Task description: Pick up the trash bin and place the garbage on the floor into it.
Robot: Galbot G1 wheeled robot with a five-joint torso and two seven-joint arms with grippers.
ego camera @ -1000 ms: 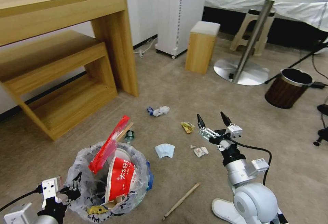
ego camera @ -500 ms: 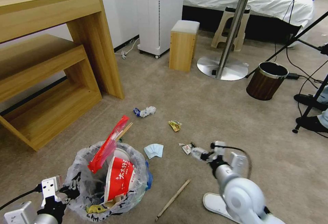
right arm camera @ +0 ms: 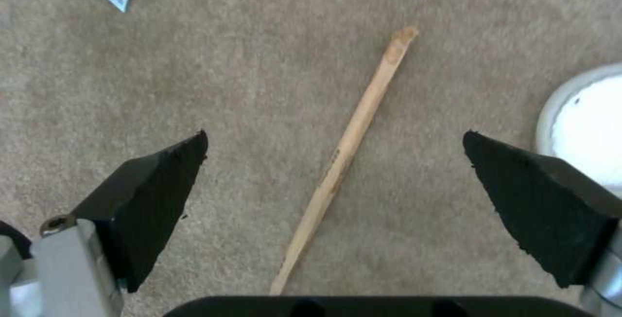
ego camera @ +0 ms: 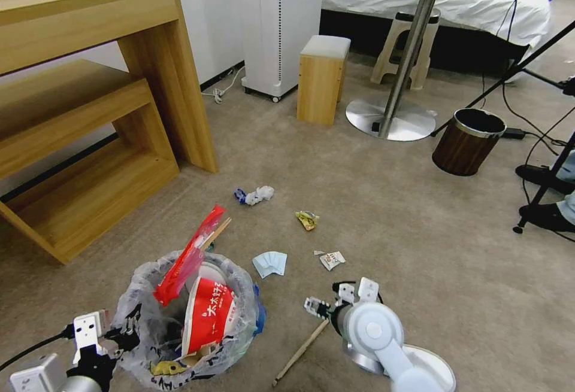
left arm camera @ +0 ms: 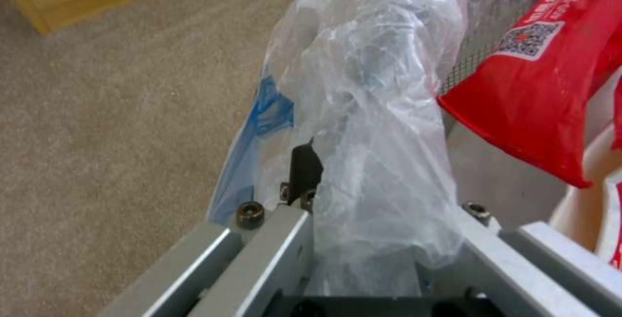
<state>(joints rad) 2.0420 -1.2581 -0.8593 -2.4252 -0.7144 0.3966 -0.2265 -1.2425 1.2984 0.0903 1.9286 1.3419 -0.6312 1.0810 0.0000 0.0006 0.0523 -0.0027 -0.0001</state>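
Your left gripper [left arm camera: 363, 195] is clenched on the trash bin's bag [left arm camera: 369, 113], apparently at its rim; your right gripper [right arm camera: 337, 181] hangs spread wide over the wooden stick [right arm camera: 347, 151].

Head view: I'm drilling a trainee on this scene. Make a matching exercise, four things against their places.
Things:
1. wooden stick
2. red wrapper
3. face mask
4. brown bin

Places:
A. standing by the round table's base
B. sticking up out of the trash bin
C. lying on the carpet between the open right gripper's fingers
D. flat on the carpet just beyond the trash bin

Pairs: 1-C, 2-B, 3-D, 4-A
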